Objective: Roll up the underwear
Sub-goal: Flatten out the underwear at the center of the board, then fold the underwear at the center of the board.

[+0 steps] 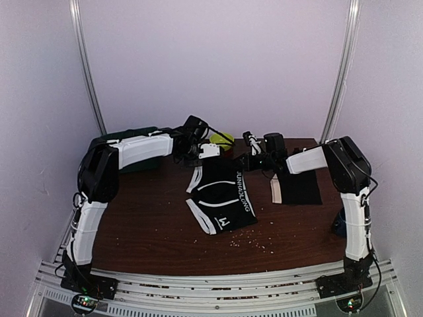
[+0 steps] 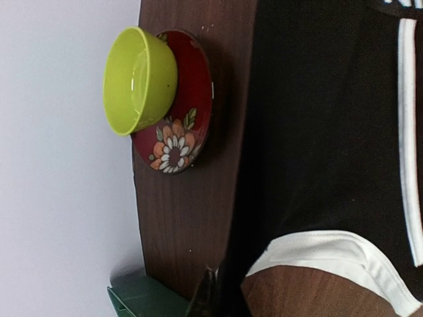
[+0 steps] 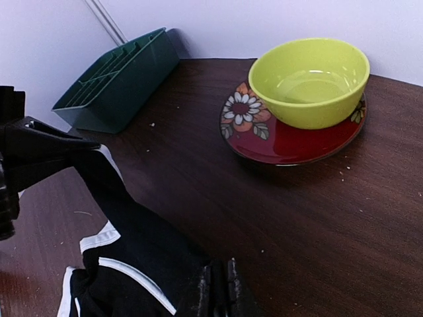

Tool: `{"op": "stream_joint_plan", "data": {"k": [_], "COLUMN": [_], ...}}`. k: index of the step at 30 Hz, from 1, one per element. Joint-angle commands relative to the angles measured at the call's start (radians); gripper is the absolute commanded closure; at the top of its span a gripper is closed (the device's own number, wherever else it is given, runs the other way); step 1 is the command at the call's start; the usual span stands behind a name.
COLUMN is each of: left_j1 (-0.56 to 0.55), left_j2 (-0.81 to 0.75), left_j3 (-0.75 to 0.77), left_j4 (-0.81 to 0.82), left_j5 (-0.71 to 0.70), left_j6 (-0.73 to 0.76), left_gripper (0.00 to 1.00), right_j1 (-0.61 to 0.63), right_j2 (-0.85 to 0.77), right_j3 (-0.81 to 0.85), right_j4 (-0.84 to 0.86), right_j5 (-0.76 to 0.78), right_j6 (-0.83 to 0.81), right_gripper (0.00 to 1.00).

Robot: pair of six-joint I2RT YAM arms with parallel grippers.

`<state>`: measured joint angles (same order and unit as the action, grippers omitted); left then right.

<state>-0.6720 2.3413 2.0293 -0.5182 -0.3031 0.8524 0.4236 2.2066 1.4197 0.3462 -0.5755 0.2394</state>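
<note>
The strapped underwear [image 1: 221,195] lies mid-table, black with white trim and lettering. My left gripper [image 1: 198,150] is shut on its far left corner; in the left wrist view the fingertips [image 2: 213,294] pinch the black cloth [image 2: 317,132]. The right wrist view shows that corner lifted off the wood by the left gripper [image 3: 39,142]. My right gripper [image 1: 246,160] is at the far right corner. Its fingers [image 3: 221,284] stand a thin slit apart against the fabric's edge [image 3: 139,244]; I cannot see whether cloth is between them. The plain black underwear [image 1: 299,188] with one white band lies flat under the right arm.
A lime bowl [image 3: 310,79] sits on a red flowered plate [image 3: 291,142] at the table's far edge, just behind both grippers. A dark green divided tray [image 3: 112,86] stands at the far left. Crumbs [image 1: 251,244] dot the brown table [image 1: 145,224] near the front.
</note>
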Motion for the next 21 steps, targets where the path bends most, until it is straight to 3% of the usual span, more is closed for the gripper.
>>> {"op": "stream_joint_plan", "data": {"k": [1,9,21], "left_j1": [-0.018,-0.071,-0.12], "left_j2": [-0.154,-0.294,-0.336], "left_j3": [-0.085,-0.234,-0.302], "left_j4": [0.047,-0.06,-0.201], "left_j5": [0.096,0.221,0.412], "left_j6": [-0.004,-0.038,-0.127], "left_gripper": [1.0,1.0,1.0], "right_j1": [-0.014,-0.017,-0.011], "right_j2": [-0.06,-0.195,-0.399], "right_j3": [-0.06,-0.193,-0.422], "right_j4": [0.094,0.084,0.058], "right_j5": [-0.119,-0.177,-0.148], "right_j6": [-0.018,-0.048,-0.036], "right_gripper": [0.89,0.92,0.9]}}
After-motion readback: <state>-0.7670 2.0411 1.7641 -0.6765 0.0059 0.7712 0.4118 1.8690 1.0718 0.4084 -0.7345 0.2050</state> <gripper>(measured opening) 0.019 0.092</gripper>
